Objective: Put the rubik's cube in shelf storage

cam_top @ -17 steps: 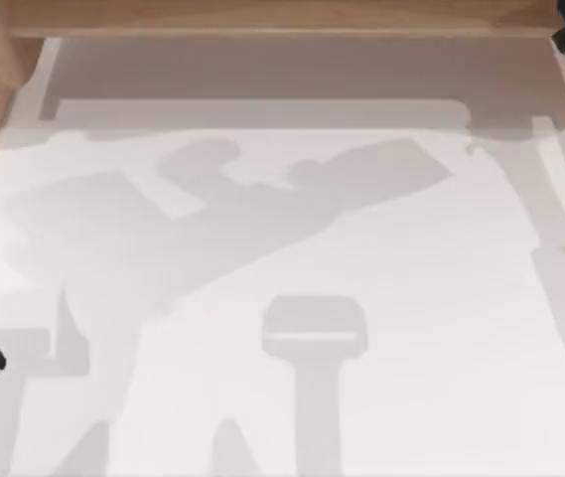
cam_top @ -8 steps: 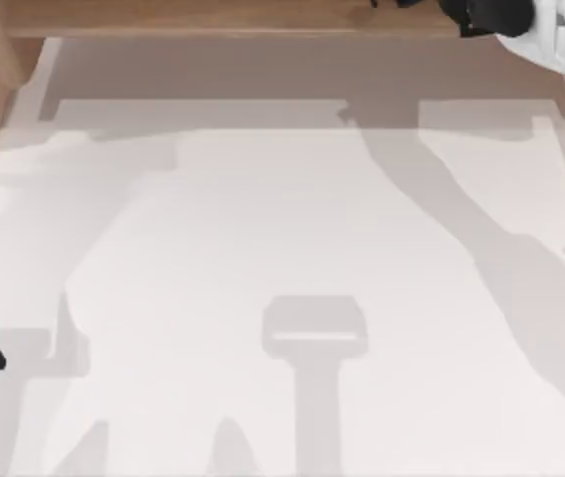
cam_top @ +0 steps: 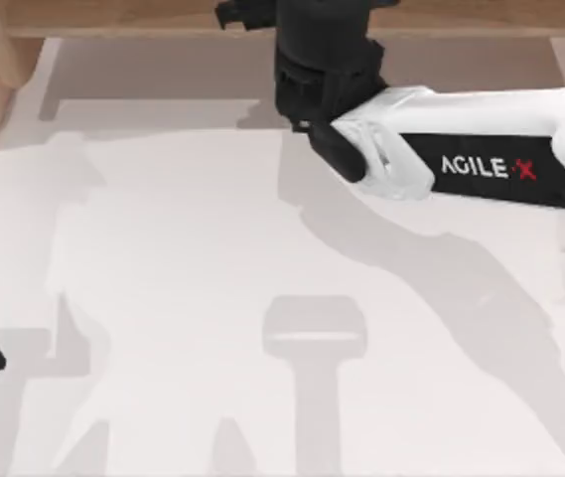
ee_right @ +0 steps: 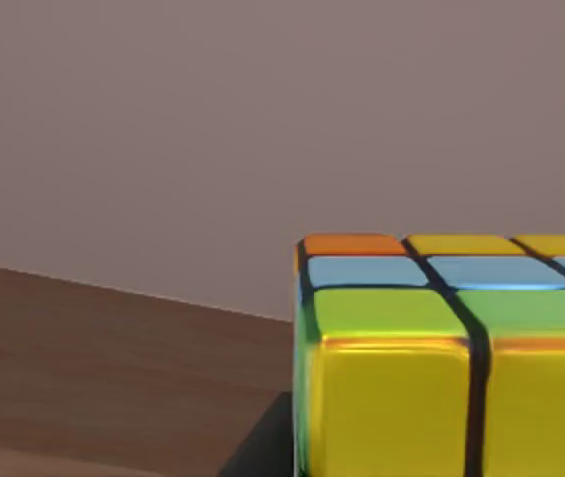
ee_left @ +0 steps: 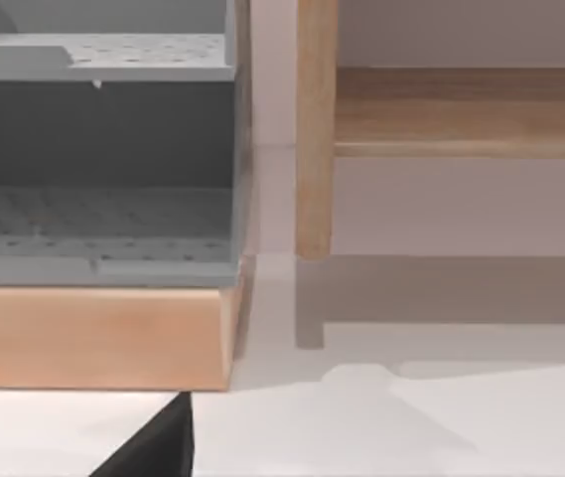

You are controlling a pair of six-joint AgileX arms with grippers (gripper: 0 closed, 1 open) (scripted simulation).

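Right gripper (cam_top: 262, 12), fingers' state unclear, at shelf storage (cam_top: 113, 18); rubik's cube (ee_right: 451, 358) close before it.

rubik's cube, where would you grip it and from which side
Grip the rubik's cube across two opposite flat faces, fingers flat on the tiles, not on an edge or corner. In the right wrist view it sits square and close, so probably straight along that camera's line. Its sides and the fingers are mostly hidden.

Soft even light; blurred arm shadows cross the table (cam_top: 163, 248).

White table (cam_top: 163, 298), grey perforated bin (ee_left: 93, 159) on wood base, far left
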